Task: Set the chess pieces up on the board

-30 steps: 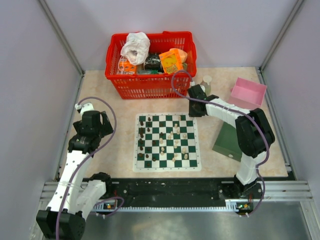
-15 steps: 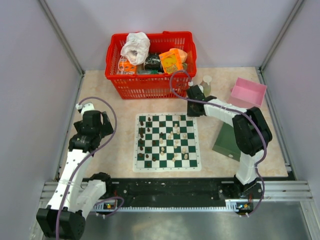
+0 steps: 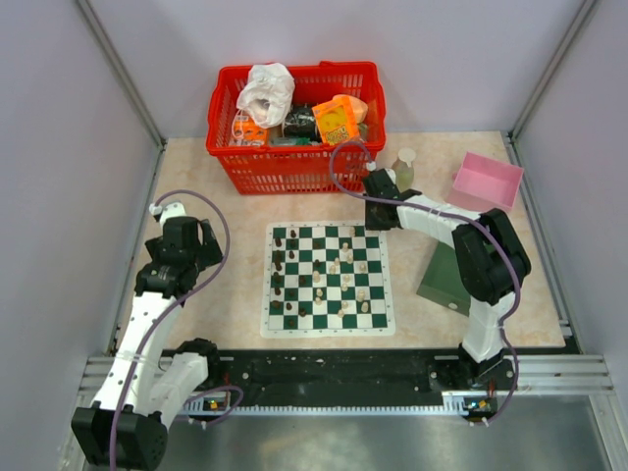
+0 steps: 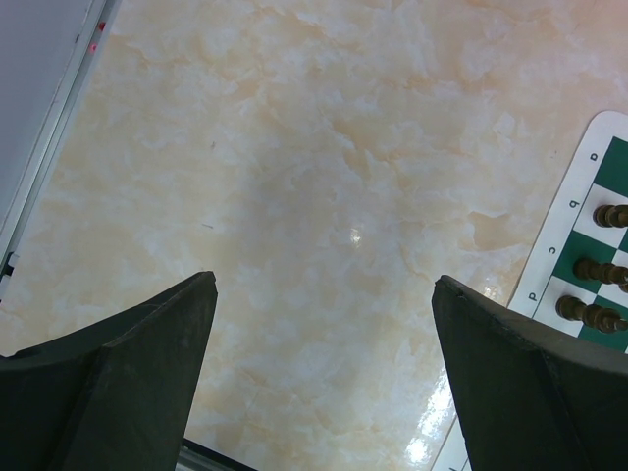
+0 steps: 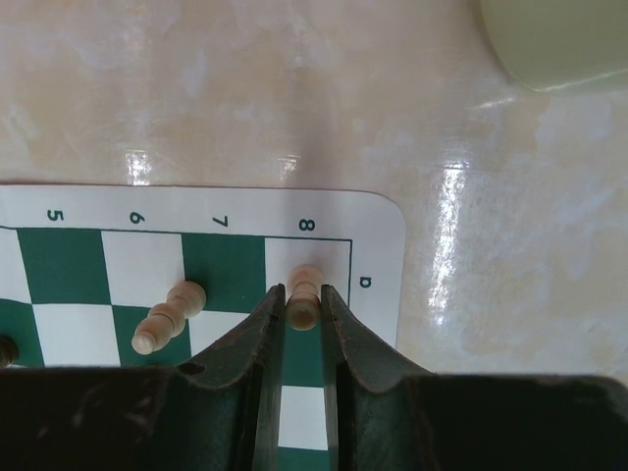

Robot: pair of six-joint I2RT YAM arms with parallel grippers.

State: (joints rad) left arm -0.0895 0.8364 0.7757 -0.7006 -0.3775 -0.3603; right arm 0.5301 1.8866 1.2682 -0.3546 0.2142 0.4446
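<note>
plain pale lilac walls (image 3: 49,147) all round, beige marble-look tabletop (image 3: 245,201) with shiny glare spots, metal rail (image 3: 579,366) up front.

the top view looks steeply down from high over the near side of the board (image 3: 329,331), taking in all of it. the left wrist view hangs low beside the board's left border. the right wrist view sits closer still over its far right corner. the top view shares both patches.
</note>
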